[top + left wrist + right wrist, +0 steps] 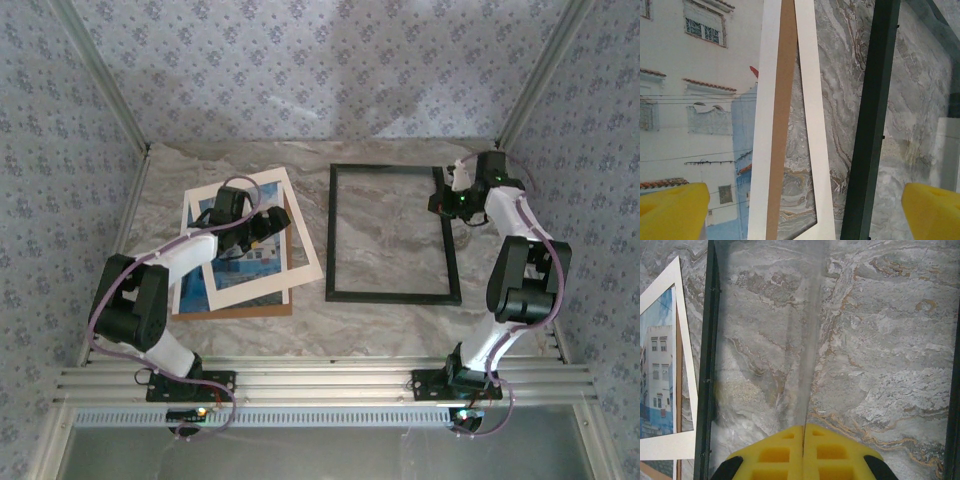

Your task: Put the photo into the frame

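The bench [390, 330] is walled on three sides by patterned panels [320, 70], and a metal rail [330, 385] runs along its near edge. The frame [330, 230] lies flat on the right half with its long sides running away from the arms. Marble shows through it. Bare marble lies between its near side and the rail, and a narrower band lies between its far side and the back panel. The right arm [520, 270] rises between the frame's right side and the right panel.

Under a tilted cream mat, the photo [240, 268] lies nearly straight on the left half. It rests on a brown board [240, 311] whose near edge sticks out from under it. The mat's near right corner comes just beside the frame's left side, with a thin strip of marble between them.

The left arm [190, 250] reaches over the photo. The left fingers [672, 212] are spread wide above the photo's right edge. In the left wrist view one pad sits before the print and the other before the marble past the frame's left side.

The end of the right arm is over the frame's right side, toward the far corner. The right fingers [785, 455] are pressed together above the marble inside the frame. A pale blurred streak rises from their seam, and it cannot be told what it is.

The photo shows white and blue buildings with red-tiled eaves, a barred window, thin wires and blue sky. The cream mat sits askew to the print, so a narrow wedge of board shows between two cream strips.
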### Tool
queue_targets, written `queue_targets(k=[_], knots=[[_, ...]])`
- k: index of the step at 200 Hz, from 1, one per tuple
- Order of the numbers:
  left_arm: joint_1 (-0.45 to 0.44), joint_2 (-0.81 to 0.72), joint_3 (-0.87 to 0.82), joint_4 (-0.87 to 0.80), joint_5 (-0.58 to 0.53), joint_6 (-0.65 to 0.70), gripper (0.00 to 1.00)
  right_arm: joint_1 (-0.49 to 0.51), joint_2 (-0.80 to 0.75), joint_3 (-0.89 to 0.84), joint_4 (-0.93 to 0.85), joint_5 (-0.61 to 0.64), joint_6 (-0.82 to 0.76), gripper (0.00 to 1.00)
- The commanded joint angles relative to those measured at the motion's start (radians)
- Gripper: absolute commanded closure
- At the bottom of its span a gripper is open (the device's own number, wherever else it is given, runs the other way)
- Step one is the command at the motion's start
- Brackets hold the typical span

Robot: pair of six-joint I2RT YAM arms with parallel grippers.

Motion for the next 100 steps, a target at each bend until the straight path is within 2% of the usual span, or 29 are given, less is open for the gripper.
queue_targets(k=[1,100], knots=[[-0.007,0.014,0.029,-0.017,0.01,0.023,0.01,-0.007,0.019,0.028,-0.034,-0.021,-0.028,1.0],[-0.007,0.021,0.037,-0.022,0.013,0.025,0.01,0.013,0.027,0.035,-0.064,-0.023,-0.039,1.0]])
